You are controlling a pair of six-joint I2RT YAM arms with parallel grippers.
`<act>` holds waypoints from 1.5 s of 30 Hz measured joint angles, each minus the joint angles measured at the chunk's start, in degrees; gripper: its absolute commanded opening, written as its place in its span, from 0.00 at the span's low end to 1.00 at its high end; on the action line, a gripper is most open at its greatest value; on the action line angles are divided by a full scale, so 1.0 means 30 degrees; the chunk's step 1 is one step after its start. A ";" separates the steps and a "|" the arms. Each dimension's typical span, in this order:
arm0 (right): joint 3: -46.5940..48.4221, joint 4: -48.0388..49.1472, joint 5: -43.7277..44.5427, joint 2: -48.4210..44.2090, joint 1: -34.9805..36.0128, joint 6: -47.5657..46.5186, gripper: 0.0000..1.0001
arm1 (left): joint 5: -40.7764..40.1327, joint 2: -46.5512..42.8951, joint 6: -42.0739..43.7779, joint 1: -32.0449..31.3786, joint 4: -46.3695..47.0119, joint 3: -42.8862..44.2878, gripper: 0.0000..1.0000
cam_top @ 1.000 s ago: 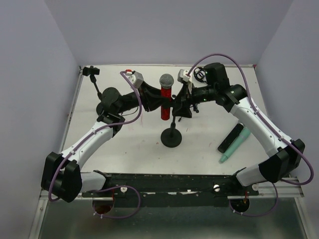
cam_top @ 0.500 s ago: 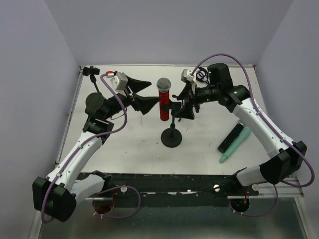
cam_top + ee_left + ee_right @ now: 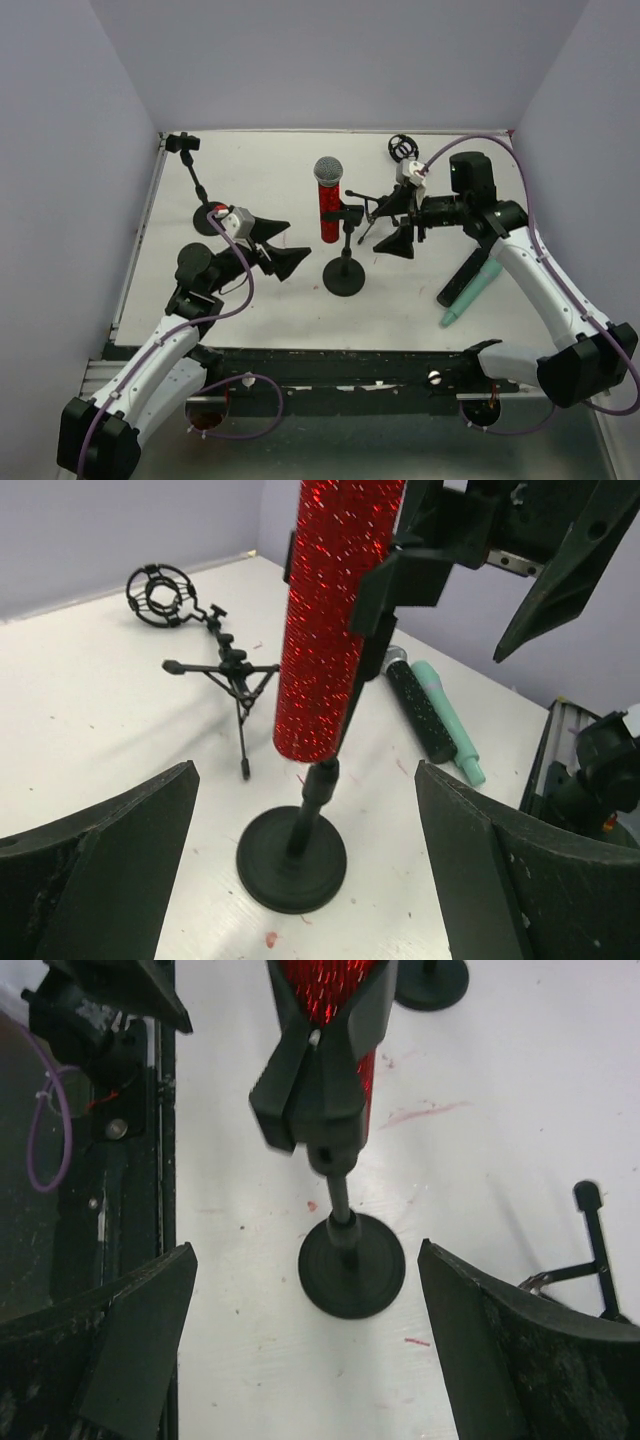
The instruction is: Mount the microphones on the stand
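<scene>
- Far to the left, near the back corner of the white table, stands a thin black stand. It has a round foot and a small clip on top, and the clip holds nothing.
- Next comes the left gripper. Its two black fingers are spread wide apart and hold nothing. It sits high above the table, just to the left of the middle stand, and does not touch it.
- In the middle is the middle stand with a round black foot. The red mic is up in its clip, standing straight, with its silver head on top.
- Just to the right and a bit further back is a small tripod. A round black ring sits at the end of its arm, and the ring holds nothing.
- Then comes the right gripper. Its fingers are wide apart too, with nothing between them. It points at the middle stand and is near the tripod.
- Far to the right, the black mic and the green mic lie flat on the table, side by side and touching. Part of the right arm reaches over them.
</scene>
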 measured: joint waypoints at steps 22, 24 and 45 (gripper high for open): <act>-0.9428 1.7369 -0.1588 0.1217 -0.0153 0.5610 0.91 | -0.9260 -0.6659 0.7723 -0.1443 -1.2327 0.2157 0.98; -0.9435 1.9475 -0.1581 0.1610 -0.0109 0.6987 0.88 | -0.9850 -0.6827 0.7992 -0.1443 -1.3114 0.1887 0.98; -0.9428 2.4961 -0.2448 0.2433 0.1013 1.1482 0.63 | -1.1234 -0.7723 0.8765 -0.1443 -1.3427 0.1734 0.99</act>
